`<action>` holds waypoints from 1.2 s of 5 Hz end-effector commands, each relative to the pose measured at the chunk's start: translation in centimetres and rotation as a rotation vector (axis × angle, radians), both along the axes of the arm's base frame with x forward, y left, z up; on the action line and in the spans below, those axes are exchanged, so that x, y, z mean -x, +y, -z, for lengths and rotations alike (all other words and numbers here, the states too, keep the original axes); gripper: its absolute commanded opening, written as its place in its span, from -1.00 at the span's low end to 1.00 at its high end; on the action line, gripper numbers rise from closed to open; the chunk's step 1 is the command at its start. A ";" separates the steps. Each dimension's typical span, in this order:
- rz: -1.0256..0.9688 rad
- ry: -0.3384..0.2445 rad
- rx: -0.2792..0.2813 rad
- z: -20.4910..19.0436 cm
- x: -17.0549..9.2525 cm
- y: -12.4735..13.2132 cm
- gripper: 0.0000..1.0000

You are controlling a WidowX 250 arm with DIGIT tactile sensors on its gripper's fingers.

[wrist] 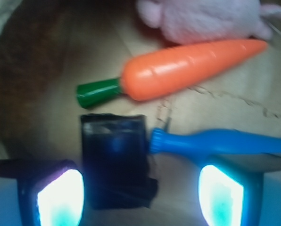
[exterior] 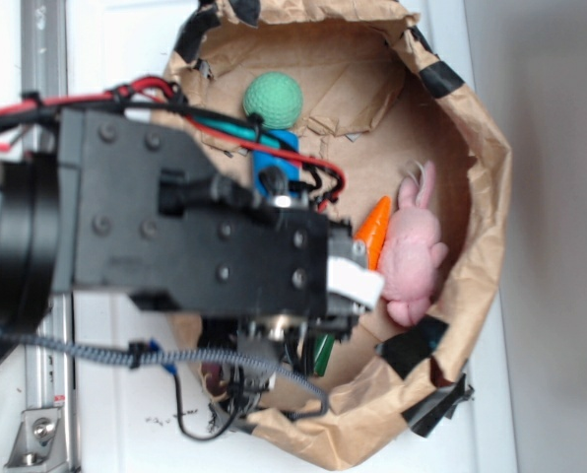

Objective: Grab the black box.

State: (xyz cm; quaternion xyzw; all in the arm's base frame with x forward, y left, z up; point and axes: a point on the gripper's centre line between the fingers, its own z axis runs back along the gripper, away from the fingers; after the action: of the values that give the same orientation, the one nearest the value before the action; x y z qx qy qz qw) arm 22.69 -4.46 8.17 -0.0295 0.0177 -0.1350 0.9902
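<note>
1. Black and glossy, the black box lies flat on the brown paper floor in the wrist view, between the two lit fingertips. It sits nearer the left one.
2. Gripper state: jaws spread wide, nothing pinched. The spread lets the fingers straddle the box before closing.
3. At 12 o'clock from the box, the carrot lies with its green stem near the box's top edge.
4. At 3 o'clock from the box, a blue handle touches or nearly touches the box's right side. It lies just beyond the right fingertip and may obstruct closing.
5. At 1 o'clock, the pink plush rabbit rests beyond the carrot.
6. In the exterior view, the arm hides the box, inside the paper-lined basket.
</note>
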 end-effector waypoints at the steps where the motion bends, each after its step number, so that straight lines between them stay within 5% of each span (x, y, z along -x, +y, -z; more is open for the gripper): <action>1: -0.003 -0.072 -0.014 -0.1 -0.5 0.3 1.00; 3: 0.000 -0.047 0.019 2.2 -2.2 -0.7 1.00; 6: 0.227 -0.022 0.153 2.7 0.5 -7.6 1.00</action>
State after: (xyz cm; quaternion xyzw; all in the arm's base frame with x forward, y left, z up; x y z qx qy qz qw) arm 23.47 -10.25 4.31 -0.0925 0.0160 -0.2033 0.9746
